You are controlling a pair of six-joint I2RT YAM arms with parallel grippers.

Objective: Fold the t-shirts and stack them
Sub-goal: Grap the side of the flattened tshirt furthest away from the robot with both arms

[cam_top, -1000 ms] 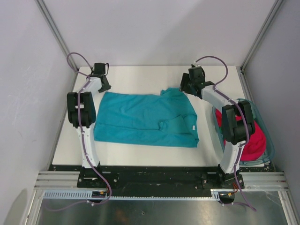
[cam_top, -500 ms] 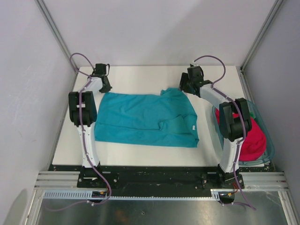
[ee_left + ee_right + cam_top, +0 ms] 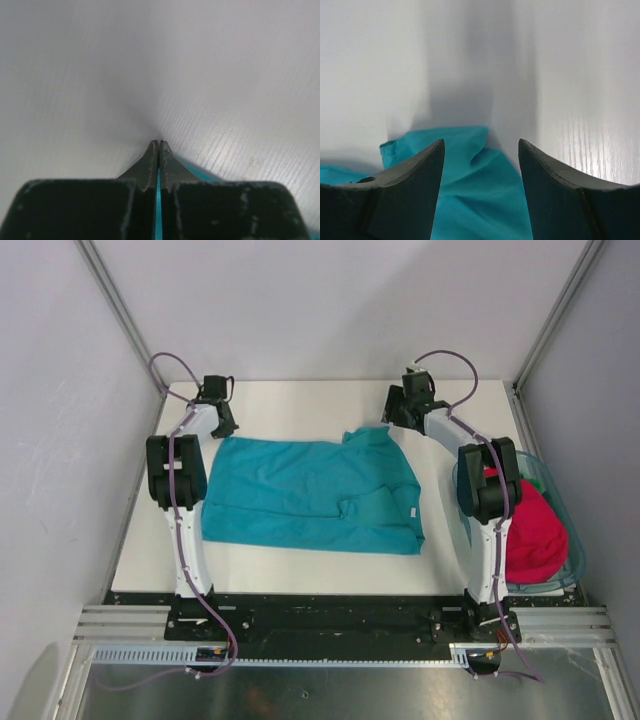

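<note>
A teal-blue t-shirt point(image 3: 310, 495) lies spread on the white table point(image 3: 300, 405), its right side folded over. My left gripper point(image 3: 224, 428) is at the shirt's far left corner. In the left wrist view its jaws point(image 3: 159, 145) are shut with a thin strip of teal cloth point(image 3: 158, 210) between them. My right gripper point(image 3: 392, 420) is at the shirt's far right corner. In the right wrist view it point(image 3: 481, 145) is open, with the teal cloth point(image 3: 470, 200) lying below and between its fingers. A magenta-red t-shirt point(image 3: 535, 530) lies bunched in the basket.
A translucent teal plastic basket point(image 3: 575, 540) stands at the table's right edge beside the right arm. Grey walls and metal frame posts enclose the table on the left, back and right.
The right arm's elbow has swung inward toward the shirt, and its gripper has shifted slightly toward the far edge. The left arm and the teal shirt have not moved.
</note>
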